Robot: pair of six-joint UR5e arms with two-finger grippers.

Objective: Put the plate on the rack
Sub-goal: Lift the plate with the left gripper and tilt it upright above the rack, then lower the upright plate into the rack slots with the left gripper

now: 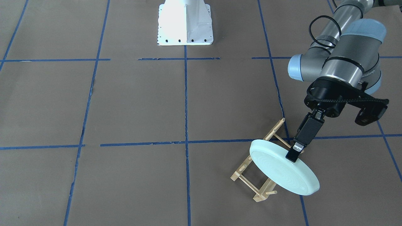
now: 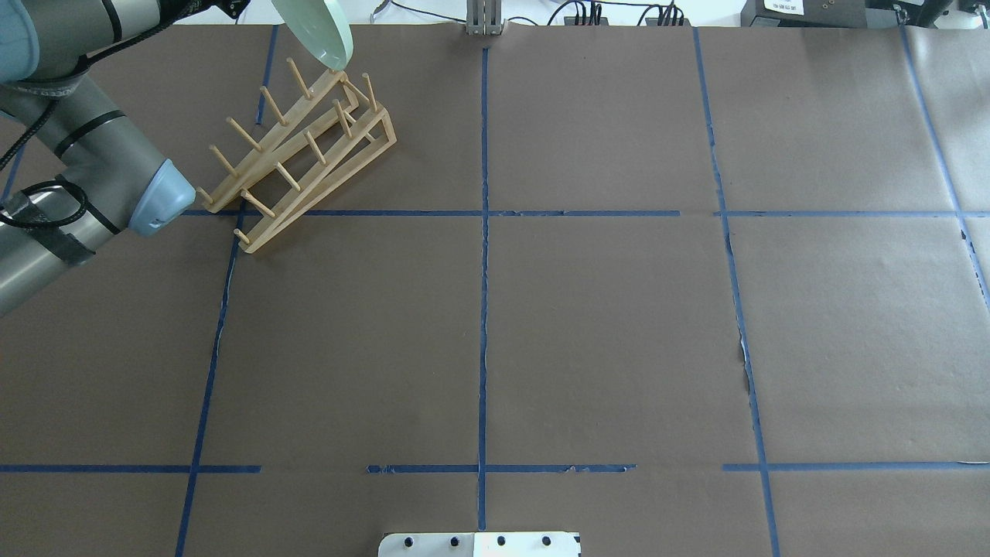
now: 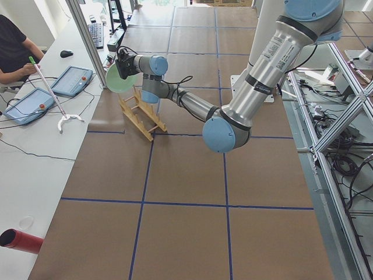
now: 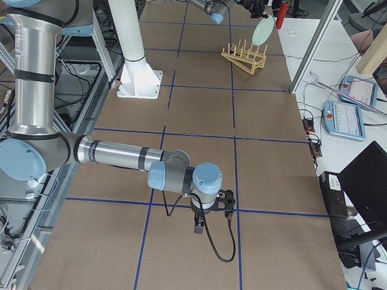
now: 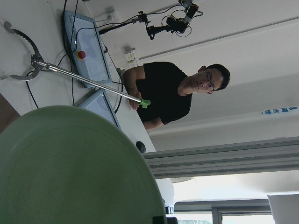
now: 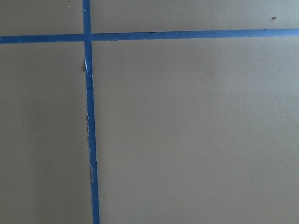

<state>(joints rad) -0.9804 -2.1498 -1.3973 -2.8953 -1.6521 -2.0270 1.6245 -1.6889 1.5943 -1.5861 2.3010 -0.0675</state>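
While the plate (image 1: 284, 168) is held pinched at its upper rim by the left gripper (image 1: 293, 155), tilted on edge and clear of the table (image 1: 141, 103) above the operator-side end of the rack (image 1: 260, 196), no part of it is seen seated between the pegs (image 2: 300, 79). A rim-only pinch is judged liable to let the plate pivot or slip. If the lower edge is brought down on peg tips rather than into a gap, the light rack could be pushed or tipped. Release outside a slot could let the plate roll toward the nearby table edge. The right gripper (image 4: 198, 228) is seen well apart, low over the table; whether it is spread or pressed together cannot be told.
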